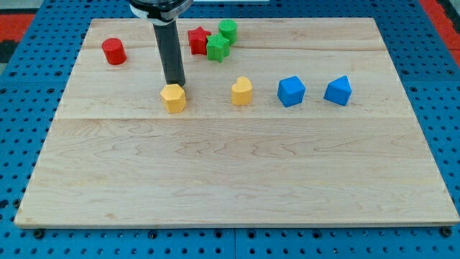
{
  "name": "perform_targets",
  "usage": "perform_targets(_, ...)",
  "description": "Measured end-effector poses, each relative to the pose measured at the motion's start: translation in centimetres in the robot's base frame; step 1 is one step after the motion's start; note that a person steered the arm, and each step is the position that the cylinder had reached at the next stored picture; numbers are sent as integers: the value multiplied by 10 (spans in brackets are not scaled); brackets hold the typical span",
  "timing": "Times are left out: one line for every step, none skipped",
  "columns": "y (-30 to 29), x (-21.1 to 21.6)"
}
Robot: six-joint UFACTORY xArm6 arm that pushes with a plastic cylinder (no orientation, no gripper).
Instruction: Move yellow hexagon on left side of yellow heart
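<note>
The yellow hexagon (173, 98) lies on the wooden board (237, 173), left of centre. The yellow heart (241, 91) lies to its right, with a gap of nearly two blocks' widths between them. My rod comes down from the view's top, and my tip (175, 83) sits at the hexagon's upper edge, touching it or very nearly.
A red cylinder (113, 51) stands at the upper left. A red block (198, 39) and two green blocks (218, 47) (228, 30) cluster near the top. Two blue blocks (291, 91) (338, 91) lie right of the heart. Blue pegboard (21, 108) surrounds the board.
</note>
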State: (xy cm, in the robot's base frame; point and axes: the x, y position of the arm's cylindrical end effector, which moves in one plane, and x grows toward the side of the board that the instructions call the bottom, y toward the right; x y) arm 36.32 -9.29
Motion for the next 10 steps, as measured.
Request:
perform_targets(1, -17)
perform_targets(-13, -19)
perform_targets(-8, 2)
perform_targets(-3, 56)
perform_targets(2, 74)
perform_targets(-12, 105)
perform_targets(23, 117)
perform_targets(60, 148)
perform_targets(33, 193)
perform_targets(15, 132)
